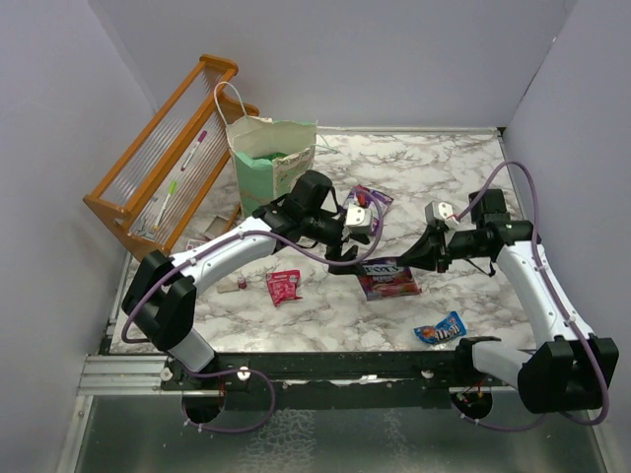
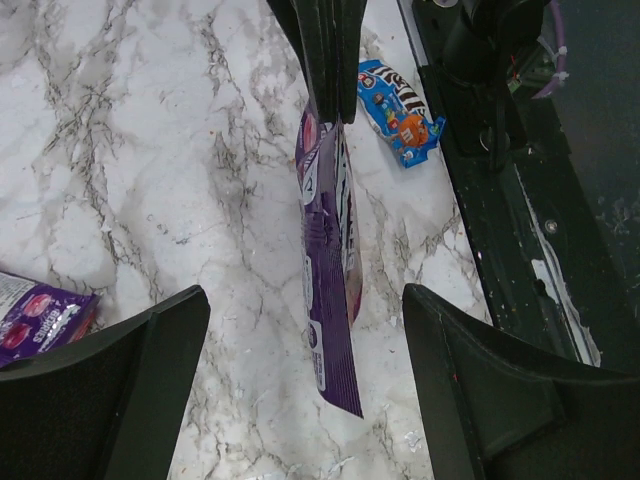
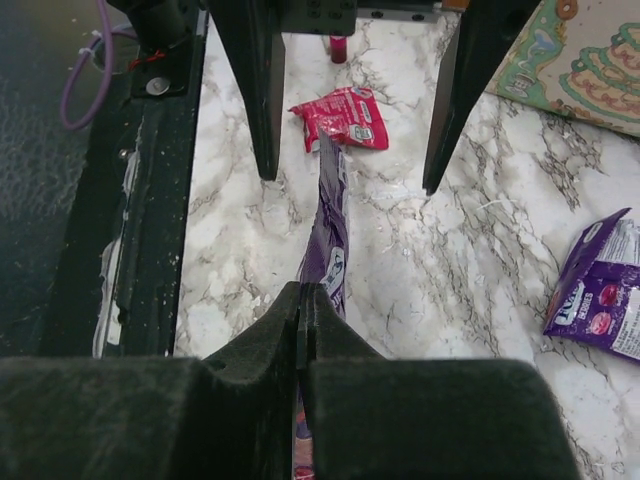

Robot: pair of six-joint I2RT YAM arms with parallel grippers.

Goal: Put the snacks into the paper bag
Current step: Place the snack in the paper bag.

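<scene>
My right gripper point(image 1: 406, 256) point(image 3: 302, 300) is shut on the top edge of a purple snack packet point(image 1: 387, 279) point(image 3: 330, 215), which hangs edge-on above the marble table. My left gripper point(image 1: 347, 251) point(image 2: 303, 300) is open, its fingers point(image 2: 110, 390) either side of the same packet point(image 2: 330, 270) without touching it. Loose snacks on the table: a red packet point(image 1: 284, 286) point(image 3: 342, 115), a blue packet point(image 1: 441, 329) point(image 2: 400, 110), and another purple packet point(image 1: 370, 202) point(image 3: 600, 280). The mint-green paper bag point(image 1: 271, 158) point(image 3: 590, 60) stands at the back left, behind the left arm.
An orange wooden slatted rack point(image 1: 163, 148) leans at the far left, holding pens. A tiny red-capped tube point(image 1: 237, 286) point(image 3: 338, 48) lies near the red packet. The black base rail point(image 1: 325, 370) runs along the near edge. Grey walls close in on the left and right.
</scene>
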